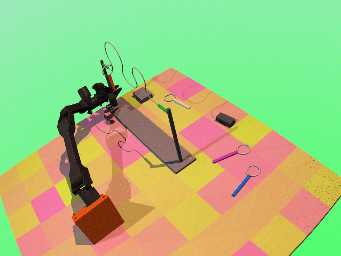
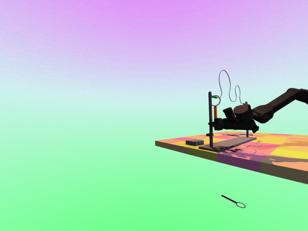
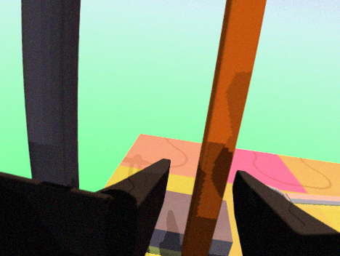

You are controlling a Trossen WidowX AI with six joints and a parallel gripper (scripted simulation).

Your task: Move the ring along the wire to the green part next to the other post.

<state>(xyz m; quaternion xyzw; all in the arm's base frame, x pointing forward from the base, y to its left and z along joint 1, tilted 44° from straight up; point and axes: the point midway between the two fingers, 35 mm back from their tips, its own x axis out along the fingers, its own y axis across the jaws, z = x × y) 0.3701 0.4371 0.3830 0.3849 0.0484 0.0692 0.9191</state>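
The ring (image 1: 102,70) (image 2: 220,100) hangs on the green part (image 1: 104,65) (image 2: 214,97) beside the far post (image 1: 105,76) (image 2: 210,111) (image 3: 51,91). Its orange handle (image 1: 111,81) (image 2: 215,111) (image 3: 237,54) points down. My gripper (image 1: 118,93) (image 3: 202,173) is open, with its fingertips on either side of the lower handle. Gaps show on both sides in the wrist view. The grey wire (image 1: 122,64) (image 2: 230,85) loops up and down to the other green part (image 1: 162,108) (image 2: 244,103) at the near post (image 1: 174,135) (image 2: 247,133).
The base plate (image 1: 148,135) carries both posts. A grey box (image 1: 142,94) (image 2: 194,142) and a pale-handled ring (image 1: 180,103) lie behind it. A dark block (image 1: 225,120), a magenta-handled ring (image 1: 225,157) and a blue-handled ring (image 1: 241,185) lie to the right.
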